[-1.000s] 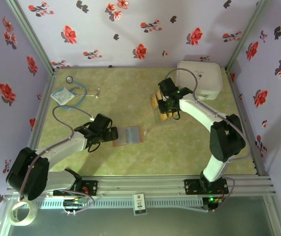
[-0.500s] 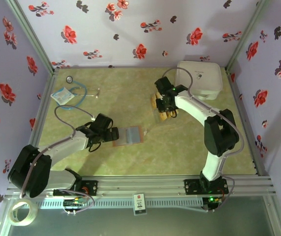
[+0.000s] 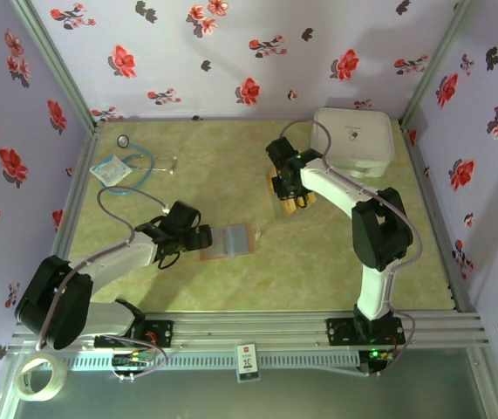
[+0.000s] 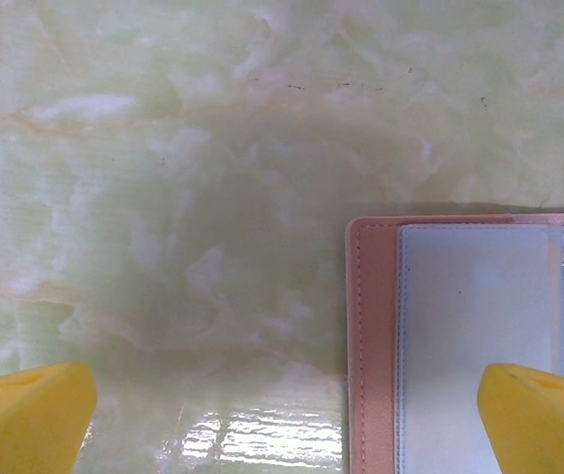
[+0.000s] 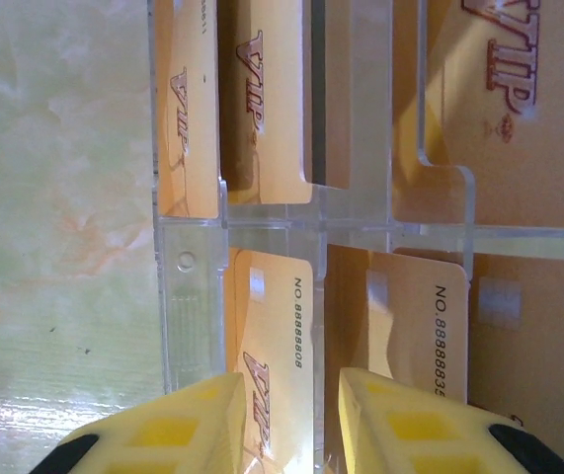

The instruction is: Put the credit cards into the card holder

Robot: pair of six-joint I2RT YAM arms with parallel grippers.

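Observation:
The card holder [image 3: 228, 240] lies open and flat mid-table, its reddish-brown border [image 4: 370, 336] framing clear pockets. My left gripper [image 3: 198, 240] sits low at its left edge, open wide; in the left wrist view its yellow fingertips [image 4: 35, 415] stand far apart around that edge. Several golden credit cards [image 3: 301, 202] stand in a clear plastic rack [image 5: 191, 286]. My right gripper [image 3: 285, 185] hovers over the rack. In the right wrist view my right gripper [image 5: 291, 415] is narrowly open, its fingers either side of one VIP card [image 5: 282, 336] with a gap showing.
A large white zippered case [image 3: 353, 140] sits at the back right, close behind the rack. A stethoscope [image 3: 135, 166] and a small packet [image 3: 111, 171] lie at the back left. Floral walls enclose the table on three sides.
My right gripper has shifted toward the back left, over the card rack, with its jaws unchanged. The left arm and the card holder have stayed put.

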